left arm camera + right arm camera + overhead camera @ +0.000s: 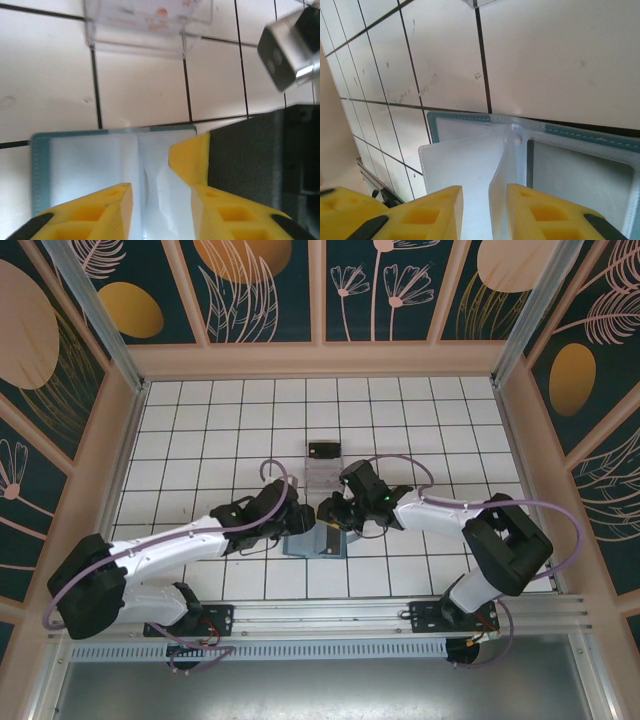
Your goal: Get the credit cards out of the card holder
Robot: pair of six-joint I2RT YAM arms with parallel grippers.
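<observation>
The teal card holder [305, 546] lies open on the tiles between both arms, its frosted sleeves [85, 170] facing up. One sleeve leaf [501, 170] stands upright from the centre crease. My right gripper [485, 192] straddles this leaf with jaws apart, the leaf against its right finger. My left gripper [161, 192] hovers open over the crease, beside the right gripper's yellow finger [192, 160]. In the top view, the left gripper [296, 522] and right gripper [326, 520] meet over the holder. A black credit card [322, 451] rests at the far end of a see-through box.
The see-through plastic box [322, 472] [145, 22] sits one tile beyond the holder. The right arm's dark body [260, 155] crowds the holder's right side. Wooden walls [130, 420] ring the white tiled floor, with open tiles to the left, right and rear.
</observation>
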